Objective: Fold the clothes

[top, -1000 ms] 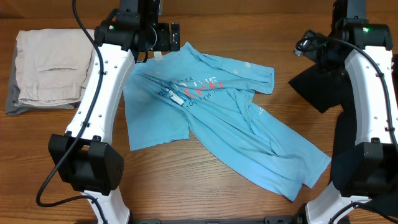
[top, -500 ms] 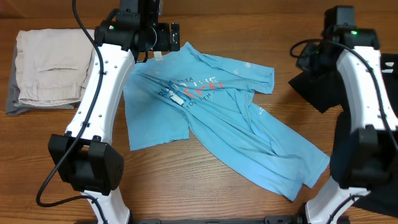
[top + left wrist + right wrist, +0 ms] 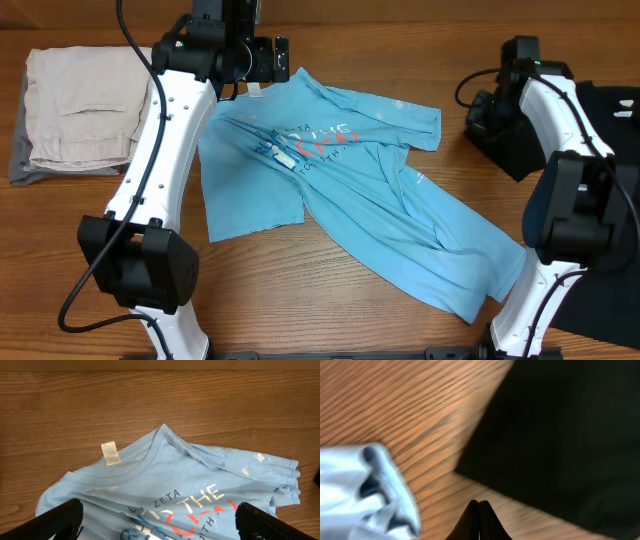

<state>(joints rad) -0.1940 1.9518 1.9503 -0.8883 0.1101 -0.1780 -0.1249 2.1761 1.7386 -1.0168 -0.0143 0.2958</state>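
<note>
Left jaws stand wide apart, one blunt dark fingertip (image 3: 57, 520) in each lower corner of the left wrist view, hanging above the T-shirt's neckline and gripping nothing. Right jaws are pressed together into a thin dark wedge of fingertips (image 3: 475, 521) with nothing seen between them; they are off the T-shirt's right sleeve edge, over bare wood, in a blurred view. The T-shirt (image 3: 360, 190) is thin, soft, light blue knit, lying unfolded and rumpled in the middle of the wood-grain desk (image 3: 320, 325). It runs on a slant from its collar at the upper left to its hem at the lower right, with long diagonal creases across the body and one flatter, squarish panel at its left side. Block lettering (image 3: 318, 140) in white, dark blue and red crosses the chest, puckered by the wrinkles. At the ribbed, curved neckline a small white rectangular label (image 3: 111, 453) lies flipped out onto the bare wood. The sleeve hem (image 3: 291, 474) shows a stitched double fold and bunches into small ridges. Just right of the T-shirt lies a matte black cloth (image 3: 515, 145) with a sharp straight edge and one pointed corner toward the sleeve. Well left of the T-shirt sits a neatly folded beige garment (image 3: 80, 105), woven-looking with visible seams, resting on a grey layer (image 3: 25, 168) that peeks out beneath.
</note>
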